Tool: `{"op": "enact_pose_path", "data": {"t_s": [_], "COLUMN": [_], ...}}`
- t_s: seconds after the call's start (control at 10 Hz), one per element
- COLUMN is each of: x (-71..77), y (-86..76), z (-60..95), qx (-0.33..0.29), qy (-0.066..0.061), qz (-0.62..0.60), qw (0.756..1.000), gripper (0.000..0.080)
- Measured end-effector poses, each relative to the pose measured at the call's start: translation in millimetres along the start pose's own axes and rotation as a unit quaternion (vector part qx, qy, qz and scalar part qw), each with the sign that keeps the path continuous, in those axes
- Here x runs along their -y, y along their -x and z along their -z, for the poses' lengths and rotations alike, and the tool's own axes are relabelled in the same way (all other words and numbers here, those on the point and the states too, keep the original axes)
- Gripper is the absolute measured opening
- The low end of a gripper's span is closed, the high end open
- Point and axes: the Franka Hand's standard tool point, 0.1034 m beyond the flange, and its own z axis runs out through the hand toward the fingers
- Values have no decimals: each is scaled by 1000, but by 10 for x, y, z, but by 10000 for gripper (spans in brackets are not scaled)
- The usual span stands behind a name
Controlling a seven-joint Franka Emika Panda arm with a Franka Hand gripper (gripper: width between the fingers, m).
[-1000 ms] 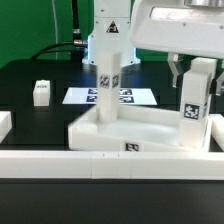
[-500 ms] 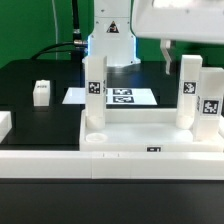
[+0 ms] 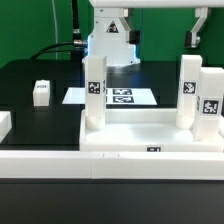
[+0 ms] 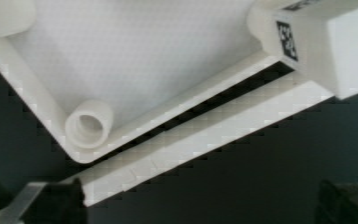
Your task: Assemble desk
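The white desk slab (image 3: 130,128) lies against the front rail. Three white tagged legs stand upright in it: one on the exterior view's left (image 3: 95,90) and two on the right (image 3: 187,88) (image 3: 208,102). A loose leg (image 3: 41,92) lies on the table at the left. My gripper (image 3: 197,28) hangs high in front of the slab, open and empty. In the wrist view the gripper (image 4: 202,205) shows only its dark fingertips (image 4: 39,200), wide apart, in front of a slab corner (image 4: 140,60) with an empty round socket (image 4: 91,125) and a tagged leg (image 4: 309,40).
The marker board (image 3: 125,97) lies behind the slab near the robot base. The long low white rail (image 3: 60,165) runs across the front; it also shows in the wrist view (image 4: 211,135). Another white piece (image 3: 4,125) sits at the left edge.
The gripper has let go of the right leg and risen upward. The slab, skewed a second ago, now sits square against the rail.
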Motion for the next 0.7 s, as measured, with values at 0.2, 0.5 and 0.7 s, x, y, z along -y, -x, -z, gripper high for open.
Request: {"op": "enact_pose_path", "data": {"t_s": [0.2,0.5,0.7], "x": [-3,-477,-935], "y": [0,-27,-64], "z": [-4,-107,-223], "qx": [0,-8,-13], "qy": [0,-2,6], "qz": [0,74,100], "qw": [1000,997,995], "gripper": [649,649,649]}}
